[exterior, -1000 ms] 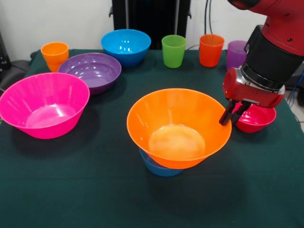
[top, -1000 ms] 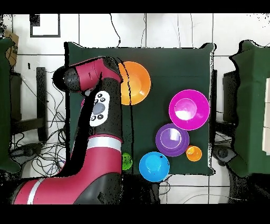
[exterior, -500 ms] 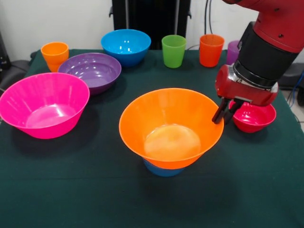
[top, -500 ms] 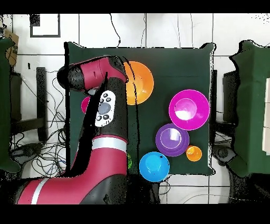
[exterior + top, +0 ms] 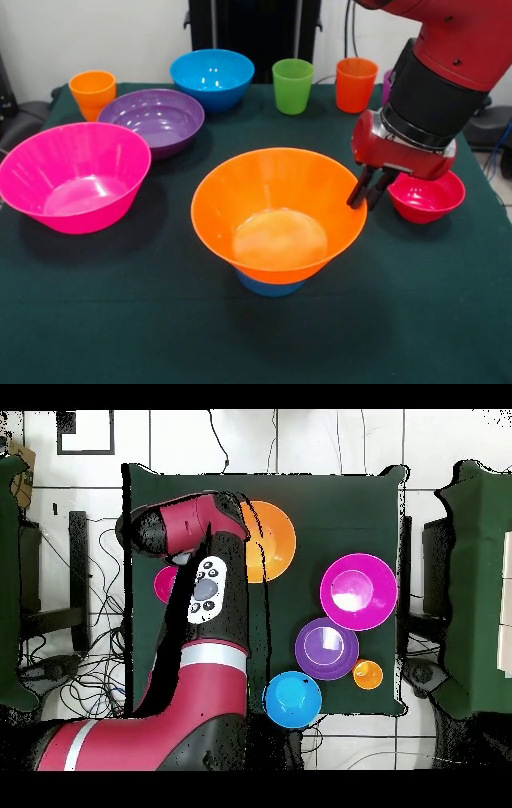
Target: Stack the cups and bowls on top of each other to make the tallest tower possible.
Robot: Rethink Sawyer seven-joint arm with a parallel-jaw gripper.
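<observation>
The gripper [image 5: 362, 194] pinches the orange bowl's [image 5: 276, 216] rim; the light-blue bowl [image 5: 268, 286] beneath is mostly hidden, the purple cup [image 5: 387, 86] nearly covered.

front view facing robot, overhead straight down

The red arm [image 5: 190, 584] overlaps the large orange bowl [image 5: 272, 544], with the small red bowl [image 5: 164, 583] beside it.
</observation>
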